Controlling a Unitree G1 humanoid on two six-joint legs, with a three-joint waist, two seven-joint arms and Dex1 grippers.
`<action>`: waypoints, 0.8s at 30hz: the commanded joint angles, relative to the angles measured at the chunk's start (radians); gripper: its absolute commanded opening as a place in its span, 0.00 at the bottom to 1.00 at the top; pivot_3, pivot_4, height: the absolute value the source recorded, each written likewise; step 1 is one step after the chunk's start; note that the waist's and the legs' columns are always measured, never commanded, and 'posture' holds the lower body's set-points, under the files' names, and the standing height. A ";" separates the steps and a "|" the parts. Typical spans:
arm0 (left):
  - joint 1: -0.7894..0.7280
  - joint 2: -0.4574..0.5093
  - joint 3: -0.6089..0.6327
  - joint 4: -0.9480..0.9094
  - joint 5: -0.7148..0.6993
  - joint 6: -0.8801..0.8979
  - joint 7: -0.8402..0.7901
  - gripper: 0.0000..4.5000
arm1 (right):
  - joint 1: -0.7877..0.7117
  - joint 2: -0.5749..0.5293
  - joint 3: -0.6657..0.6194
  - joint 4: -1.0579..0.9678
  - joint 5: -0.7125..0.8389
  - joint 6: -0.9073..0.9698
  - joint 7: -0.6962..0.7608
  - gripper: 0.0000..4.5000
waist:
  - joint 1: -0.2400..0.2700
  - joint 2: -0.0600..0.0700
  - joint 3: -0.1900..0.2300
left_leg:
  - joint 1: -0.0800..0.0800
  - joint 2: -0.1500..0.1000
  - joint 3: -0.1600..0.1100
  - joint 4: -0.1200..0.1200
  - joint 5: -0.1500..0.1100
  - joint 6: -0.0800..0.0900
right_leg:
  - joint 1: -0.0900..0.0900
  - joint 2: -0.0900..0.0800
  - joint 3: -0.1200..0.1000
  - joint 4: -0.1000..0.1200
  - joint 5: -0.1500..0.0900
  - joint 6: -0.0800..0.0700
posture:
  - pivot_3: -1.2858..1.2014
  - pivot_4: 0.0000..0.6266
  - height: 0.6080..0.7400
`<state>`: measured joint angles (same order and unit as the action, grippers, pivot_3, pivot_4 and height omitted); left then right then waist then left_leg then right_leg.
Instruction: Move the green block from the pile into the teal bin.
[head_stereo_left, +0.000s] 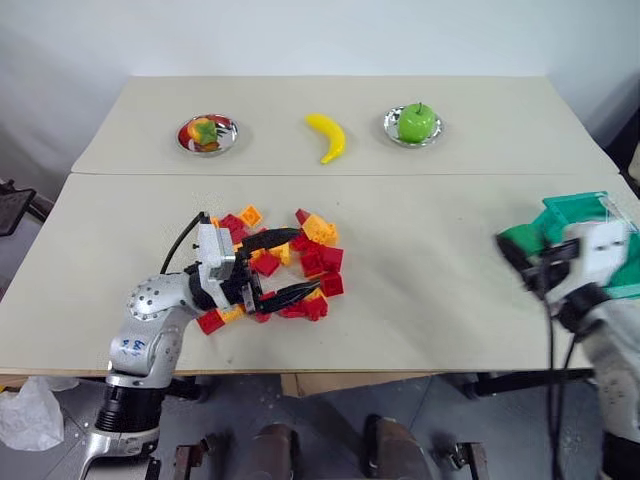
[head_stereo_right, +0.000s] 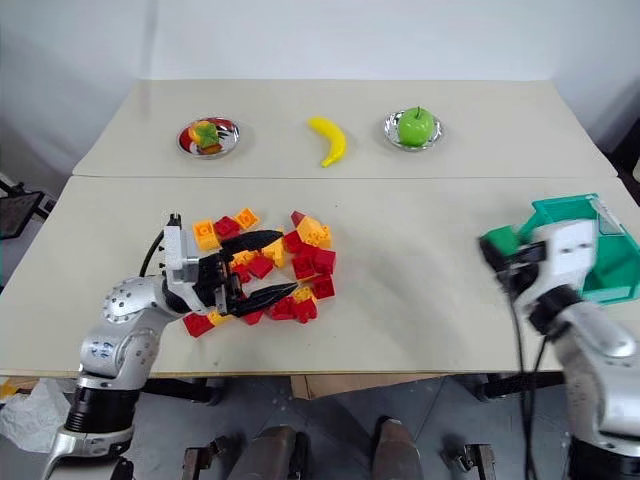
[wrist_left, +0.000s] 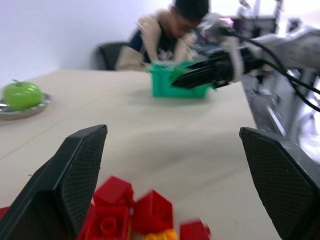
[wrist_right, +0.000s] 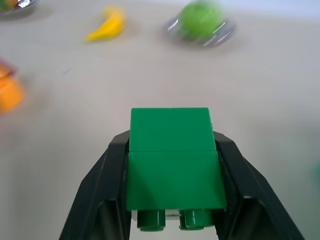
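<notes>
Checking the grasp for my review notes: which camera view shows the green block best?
The right wrist view: the green block sits large between the right gripper's black fingers, studs visible. The two head views show it as a small green patch at that gripper, left of the teal bin. In the left wrist view I cannot make it out.

Bare table (head_stereo_left: 420, 290) between pile (head_stereo_left: 285, 265) and teal bin (head_stereo_left: 580, 225).

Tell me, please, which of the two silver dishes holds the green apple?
The silver dish right of the banana holds the green apple. The other silver dish, left of the banana, holds something red, yellow and green.
</notes>
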<state>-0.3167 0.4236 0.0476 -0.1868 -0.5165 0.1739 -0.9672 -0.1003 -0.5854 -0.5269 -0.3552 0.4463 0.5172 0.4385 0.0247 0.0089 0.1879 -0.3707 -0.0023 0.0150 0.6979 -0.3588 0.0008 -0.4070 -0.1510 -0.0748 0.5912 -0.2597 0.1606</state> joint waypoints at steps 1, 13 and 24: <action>-0.001 -0.022 -0.016 -0.023 0.016 -0.023 0.031 1.00 | -0.032 -0.090 -0.092 0.140 -0.080 -0.104 -0.031 0.34 | -0.001 0.000 0.000 | 0.001 0.001 0.000 -0.001 0.000 0.000 | 0.000 0.000 0.000 0.000 0.000 0.000 | 0.52 0.24 1.00; -0.026 -0.016 -0.032 -0.007 0.018 -0.034 0.014 1.00 | -0.134 -0.184 -0.104 0.529 -0.106 -0.224 -0.012 0.55 | -0.004 0.001 0.000 | 0.001 0.001 0.003 0.000 0.000 0.000 | -0.001 0.000 0.002 0.000 0.000 0.000 | 0.52 0.24 1.00; 0.027 0.124 0.045 -0.007 0.036 0.025 0.033 1.00 | -0.143 -0.158 0.018 0.335 0.117 -0.344 0.379 1.00 | -0.013 0.001 0.000 | 0.001 0.002 0.003 -0.001 0.000 -0.001 | -0.001 0.001 0.002 0.000 0.000 0.000 | 0.52 0.24 1.00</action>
<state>-0.2950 0.5265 0.0602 -0.1829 -0.4945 0.2215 -0.9307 -0.2539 -0.7324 -0.5325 0.0356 0.5148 0.1592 0.7424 0.0119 0.0099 0.1878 -0.3694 0.0000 0.0178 0.6972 -0.3584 0.0002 -0.4076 -0.1495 -0.0733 0.5910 -0.2596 0.1608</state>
